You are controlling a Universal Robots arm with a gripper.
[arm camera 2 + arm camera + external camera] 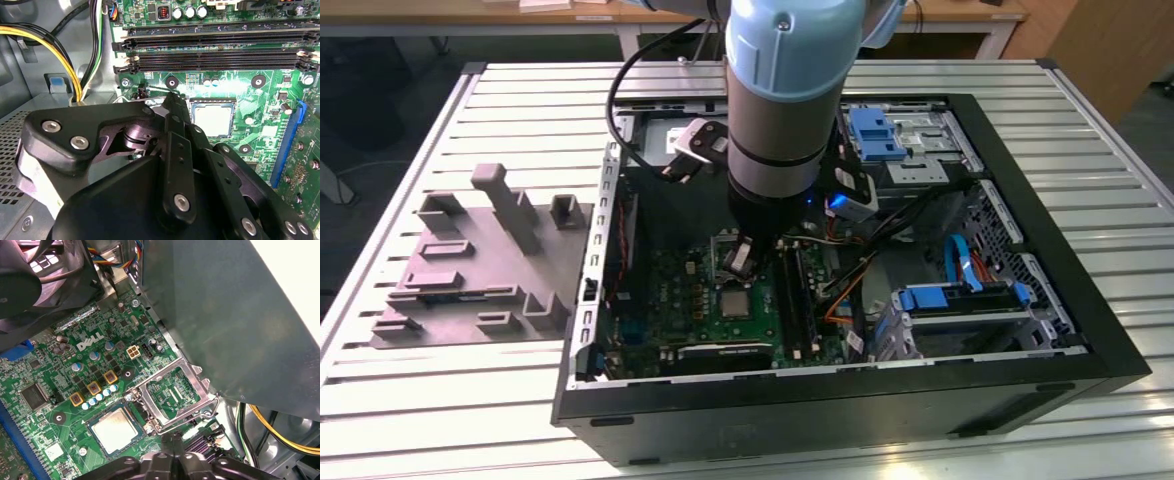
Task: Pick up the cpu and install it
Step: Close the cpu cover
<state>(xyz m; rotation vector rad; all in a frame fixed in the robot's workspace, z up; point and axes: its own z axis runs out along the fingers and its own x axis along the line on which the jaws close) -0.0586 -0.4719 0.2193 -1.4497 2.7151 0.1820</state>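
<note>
Inside socket, cpu [114, 428] seated, gripper [172, 102] above

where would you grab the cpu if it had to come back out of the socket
Probably by two opposite edges of the cpu, coming straight down from above. It lies flat in the socket with its silvery top facing up, and the hinged socket frame is swung open beside it, so the top is clear. The claw is just beside it.

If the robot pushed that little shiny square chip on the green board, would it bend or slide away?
The cpu looks like a flat metal-topped square, so probably stiff, not bendy. It appears seated in its socket, so a push likely wouldn't slide it. Being thin and small, it's probably light, maybe delicate.
</note>
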